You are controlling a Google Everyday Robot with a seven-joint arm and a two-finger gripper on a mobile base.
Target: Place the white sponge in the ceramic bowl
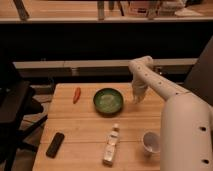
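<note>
Scanning from the left: dark chair [17,112] stands off the table's edge. On the wooden table [80,125], a flat black oblong [55,145] lies near the front-left corner, well apart from everything else. Further back, a small red pepper [76,94] lies just left of the ceramic bowl [108,100].

Bowl: round, shallow, dark green, mottled lighter inside. Nothing shows in it. Nearer the front, a long pale bottle [112,145] lies on its side.

Right of the bowl: gripper [136,97] pointing down, low over the wood, just beside the bowl's right rim and not over it. It is shut; whether on anything, cannot tell. The white arm [160,87] runs back from it to the bulky body at the right edge. A small white cup [151,142] stands upright at front right.

White sponge: not made out on its own anywhere on the table. A pale patch at the gripper's lower end may be it, held or lying beneath; cannot tell which.

Handling, as judgement: a sponge should be very light, soft and springy, neither slippery nor fragile. Best pinched from above across its narrow width, at the middle, with modest squeeze. Being so light, it may bounce, so let it go low over the bowl's centre. The ceramic rim is hard and brittle; avoid knocking it.
</note>
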